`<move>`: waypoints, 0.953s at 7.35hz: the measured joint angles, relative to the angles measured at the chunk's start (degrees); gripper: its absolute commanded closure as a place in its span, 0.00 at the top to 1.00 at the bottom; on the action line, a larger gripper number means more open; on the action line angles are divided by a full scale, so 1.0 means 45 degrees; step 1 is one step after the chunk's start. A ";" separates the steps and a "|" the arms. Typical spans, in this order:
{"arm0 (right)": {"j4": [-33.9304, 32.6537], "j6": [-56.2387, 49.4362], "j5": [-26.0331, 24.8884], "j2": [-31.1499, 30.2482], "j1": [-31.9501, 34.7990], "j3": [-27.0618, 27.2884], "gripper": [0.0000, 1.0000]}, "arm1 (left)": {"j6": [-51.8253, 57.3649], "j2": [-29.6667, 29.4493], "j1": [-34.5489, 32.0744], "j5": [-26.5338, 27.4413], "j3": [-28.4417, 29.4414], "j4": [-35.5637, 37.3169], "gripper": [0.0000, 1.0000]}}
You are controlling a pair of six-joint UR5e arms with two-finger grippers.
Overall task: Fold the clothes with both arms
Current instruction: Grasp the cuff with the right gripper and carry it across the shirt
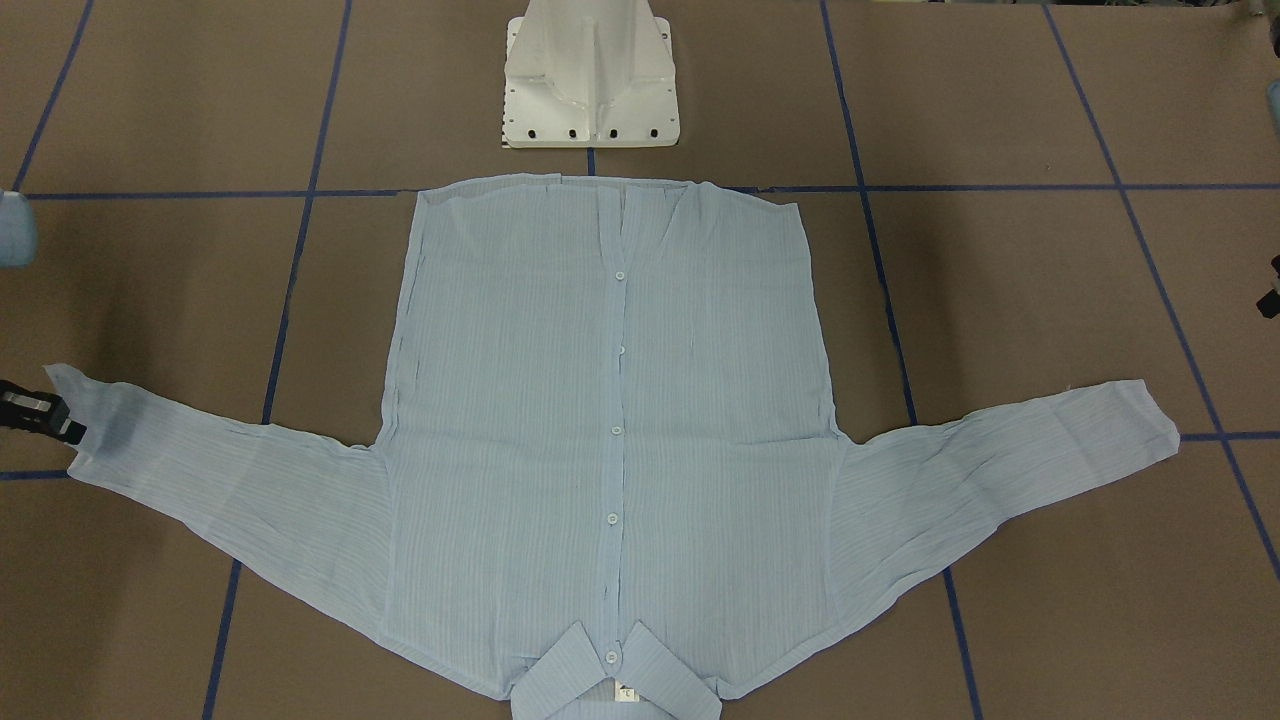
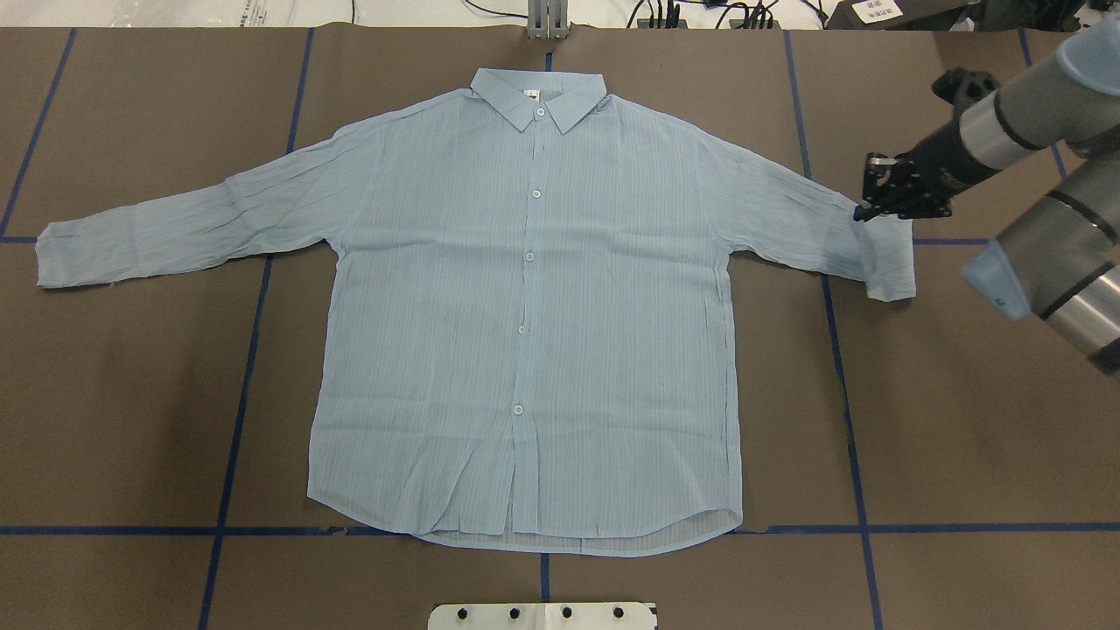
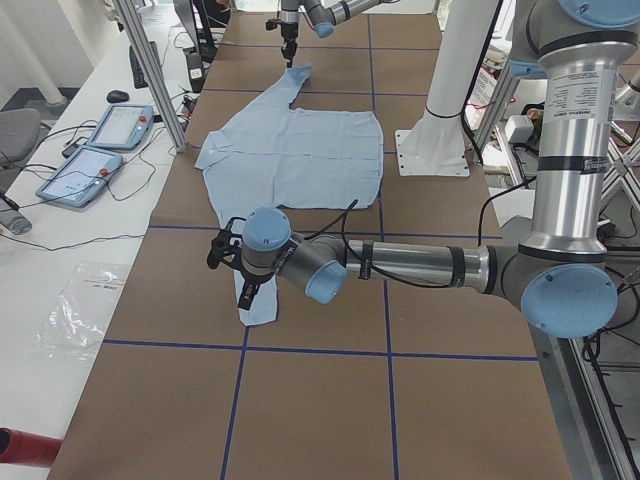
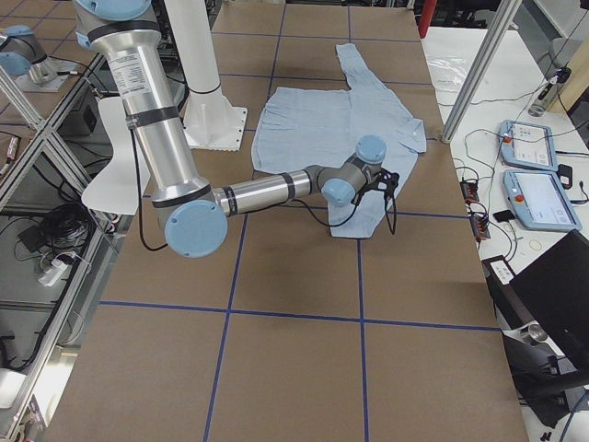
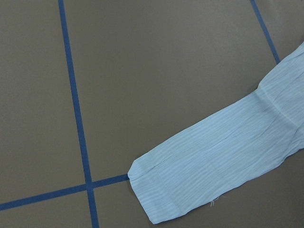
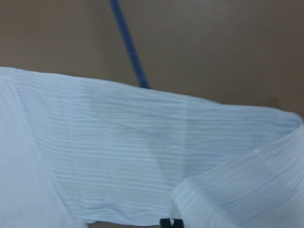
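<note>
The light blue striped shirt (image 2: pixel 525 306) lies flat and buttoned on the brown table, collar at the far edge, both sleeves spread out. My right gripper (image 2: pixel 864 211) is at the upper edge of the right sleeve's cuff (image 2: pixel 892 262) and looks shut on it. The cuff edge is curled up in the right wrist view (image 6: pixel 237 190), and a finger shadow shows through the cloth in the front view (image 1: pixel 112 432). My left gripper (image 3: pixel 223 252) hovers near the left cuff (image 5: pixel 166 199). It is open, and no fingers show in its wrist view.
The white pedestal base (image 1: pixel 590 90) stands at the robot's side of the table, just past the shirt's hem. Blue tape lines (image 2: pixel 236 420) cross the brown table. Teach pendants (image 3: pixel 100 140) and metal posts (image 3: pixel 150 70) stand on the operators' side.
</note>
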 measured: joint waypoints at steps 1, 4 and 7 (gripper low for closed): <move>-0.0015 0.1653 -0.0675 0.1055 -0.0673 -0.0196 0.00 | 0.0012 -0.0004 0.0000 0.0018 0.0018 -0.0009 1.00; 0.0001 0.5880 -0.2882 0.5938 -0.2244 -0.3251 0.00 | -0.0147 -0.0103 0.0001 0.0044 -0.0026 0.0034 1.00; 0.0091 0.7249 -0.5277 0.9609 -0.3925 -0.6465 0.00 | -0.0298 -0.0062 0.0012 0.0035 -0.0062 -0.0027 1.00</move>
